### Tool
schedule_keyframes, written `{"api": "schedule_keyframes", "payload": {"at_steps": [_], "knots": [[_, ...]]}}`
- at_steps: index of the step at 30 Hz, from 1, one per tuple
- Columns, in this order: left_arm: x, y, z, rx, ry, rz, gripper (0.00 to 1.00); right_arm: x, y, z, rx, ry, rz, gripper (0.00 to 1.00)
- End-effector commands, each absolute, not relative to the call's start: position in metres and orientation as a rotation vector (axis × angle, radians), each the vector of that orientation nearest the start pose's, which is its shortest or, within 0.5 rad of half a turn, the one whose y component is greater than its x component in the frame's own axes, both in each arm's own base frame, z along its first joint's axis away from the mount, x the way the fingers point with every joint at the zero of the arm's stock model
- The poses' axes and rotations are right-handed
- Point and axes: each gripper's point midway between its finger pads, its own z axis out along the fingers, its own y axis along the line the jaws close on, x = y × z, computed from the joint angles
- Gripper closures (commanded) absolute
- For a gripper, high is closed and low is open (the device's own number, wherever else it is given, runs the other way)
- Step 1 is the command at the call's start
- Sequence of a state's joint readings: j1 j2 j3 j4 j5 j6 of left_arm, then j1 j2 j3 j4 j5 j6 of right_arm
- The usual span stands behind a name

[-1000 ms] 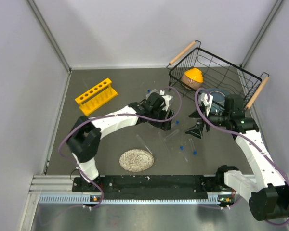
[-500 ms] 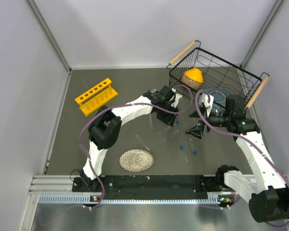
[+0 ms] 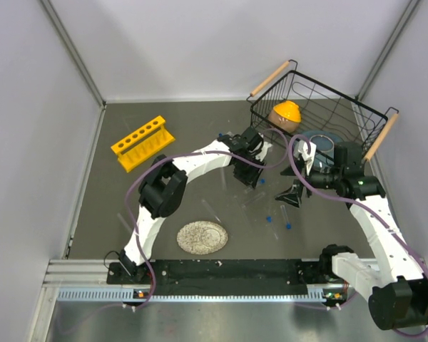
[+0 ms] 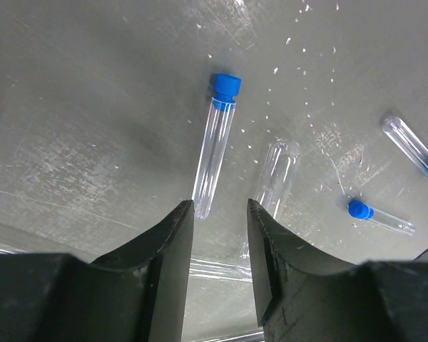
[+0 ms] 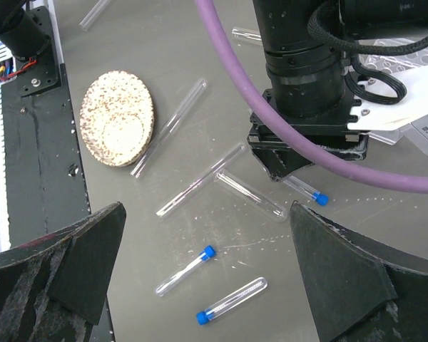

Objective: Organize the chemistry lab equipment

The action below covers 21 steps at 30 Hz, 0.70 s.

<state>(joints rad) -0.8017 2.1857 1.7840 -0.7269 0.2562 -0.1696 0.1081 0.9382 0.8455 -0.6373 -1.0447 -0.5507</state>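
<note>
Dark table [image 4: 93,107] below left hand [image 4: 220,206]: three blue-capped vials [image 4: 214,153]

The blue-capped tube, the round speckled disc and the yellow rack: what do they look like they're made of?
The blue-capped tube: clear glass or hard plastic, glossy; the table shows through it. Its cap looks like matte plastic. The speckled disc: perhaps stone or cork; dull, grainy beige with dark flecks. The yellow rack: likely moulded plastic; uniform bright colour, smooth faces.
</note>
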Motion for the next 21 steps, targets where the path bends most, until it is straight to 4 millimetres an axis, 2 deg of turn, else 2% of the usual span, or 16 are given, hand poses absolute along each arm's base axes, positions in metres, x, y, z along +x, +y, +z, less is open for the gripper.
{"api": "schedule_keyframes", "payload": {"at_steps": [1, 6, 18, 21], "knots": [[0.305, -0.392, 0.054, 0.979, 2.621, -0.597, 0.59, 0.212, 0.165, 0.236, -1.144, 1.608, 0.886, 0.01], [0.303, -0.394, 0.049, 0.989, 2.620, -0.540, 0.60, 0.212, 0.166, 0.235, -1.145, 1.611, 0.888, 0.01], [0.309, -0.379, 0.030, 0.989, 2.649, -0.259, 0.65, 0.212, 0.166, 0.232, -1.146, 1.620, 0.899, 0.01], [0.308, -0.381, 0.026, 0.995, 2.654, -0.253, 0.66, 0.212, 0.165, 0.232, -1.144, 1.621, 0.897, 0.01]]}}
